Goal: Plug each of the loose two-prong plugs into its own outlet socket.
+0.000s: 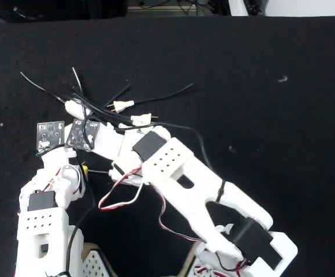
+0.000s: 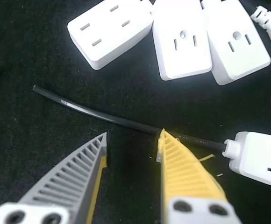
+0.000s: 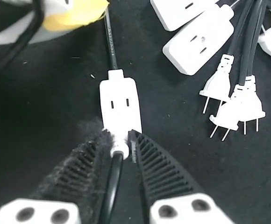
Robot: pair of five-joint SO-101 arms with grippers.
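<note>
While the right gripper [image 3: 118, 136] sits low over the black table [image 1: 271, 173], its black fingers [image 3: 154, 172] are pressed in on the neck of a white plug [image 3: 119, 148]. The plug's black cord passes back between them.
- The plug's front end meets the end of a white socket block [image 3: 119, 100]. Can't tell how deep the prongs sit.
- Two slots on the block's upper face point up. A black cord [image 3: 108, 42] leaves its far collar.

Left gripper [image 2: 134, 136]: grey and yellow fingers spread apart. The yellow tip [image 2: 164, 136] touches that same cord just short of the block's collar, and the cord lies across the gap ahead of the fingers.

Beyond:
- Three more socket blocks [image 2: 182, 39] lie side by side, close-packed, slots up.
- Loose plugs [image 3: 238, 105] are bunched just beside two of these blocks. Their prongs are bare and their black cords lie bundled together.
- From above, the tangle of cords [image 1: 98, 109] fans out past both grippers. The right arm [image 1: 173, 167] angles in across the table toward it.
</note>
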